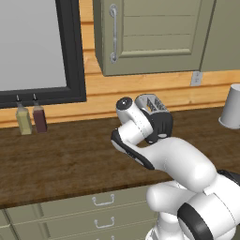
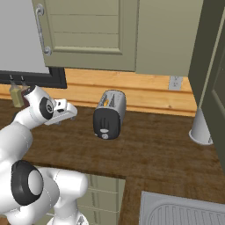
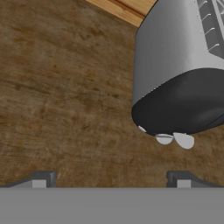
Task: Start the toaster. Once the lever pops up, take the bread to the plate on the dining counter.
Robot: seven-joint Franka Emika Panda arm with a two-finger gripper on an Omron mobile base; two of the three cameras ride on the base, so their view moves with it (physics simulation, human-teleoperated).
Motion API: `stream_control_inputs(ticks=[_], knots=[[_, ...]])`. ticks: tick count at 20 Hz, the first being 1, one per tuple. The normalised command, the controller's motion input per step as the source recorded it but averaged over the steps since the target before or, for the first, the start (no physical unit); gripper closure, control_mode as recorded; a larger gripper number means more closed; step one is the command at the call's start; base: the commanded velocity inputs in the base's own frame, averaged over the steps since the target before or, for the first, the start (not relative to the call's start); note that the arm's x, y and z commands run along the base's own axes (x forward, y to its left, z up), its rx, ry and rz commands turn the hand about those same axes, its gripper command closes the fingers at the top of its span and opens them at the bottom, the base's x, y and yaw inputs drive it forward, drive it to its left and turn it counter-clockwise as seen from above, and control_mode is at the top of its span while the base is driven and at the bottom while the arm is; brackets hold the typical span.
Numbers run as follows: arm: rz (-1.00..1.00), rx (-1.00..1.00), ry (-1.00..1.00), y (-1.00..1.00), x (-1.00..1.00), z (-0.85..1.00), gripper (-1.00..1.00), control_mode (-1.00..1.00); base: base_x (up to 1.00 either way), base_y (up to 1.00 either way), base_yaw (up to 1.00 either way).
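The toaster (image 2: 109, 115) stands on the wood-topped counter (image 2: 149, 154) near the back wall, its black end with small silver knobs facing forward. In the left base view my own arm covers part of the toaster (image 1: 153, 107). My gripper (image 2: 70, 115) hovers low over the counter just left of the toaster, open, nothing between its fingers. In the hand view the toaster (image 3: 179, 74) fills the upper right, and the gripper (image 3: 110, 180) points at bare counter beside it. A bit of the bread shows in the toaster's slot in the right base view. The plate and the dining counter are out of view.
Two small bottles (image 1: 31, 119) stand at the back left under a black-framed window. A pale grey cylinder (image 2: 201, 128) stands at the right by a tall cabinet. A sink (image 2: 184, 211) lies at the lower right. Wall cabinets (image 2: 88, 30) hang overhead.
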Motion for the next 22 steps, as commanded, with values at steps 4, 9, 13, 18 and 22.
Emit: stream_control_inputs(ticks=[4, 9, 13, 18, 22], knots=[[0.00, 0.00, 0.00, 0.00, 0.00, 0.00, -1.00, -1.00, 0.00, 0.00, 0.00], [0.00, 0.00, 0.00, 0.00, 0.00, 0.00, -1.00, -1.00, 0.00, 0.00, 0.00], [0.00, 0.00, 0.00, 0.00, 0.00, 0.00, -1.00, -1.00, 0.00, 0.00, 0.00], [0.00, 0.00, 0.00, 0.00, 0.00, 0.00, -1.00, -1.00, 0.00, 0.00, 0.00], [0.00, 0.00, 0.00, 0.00, 0.00, 0.00, -1.00, -1.00, 0.00, 0.00, 0.00]])
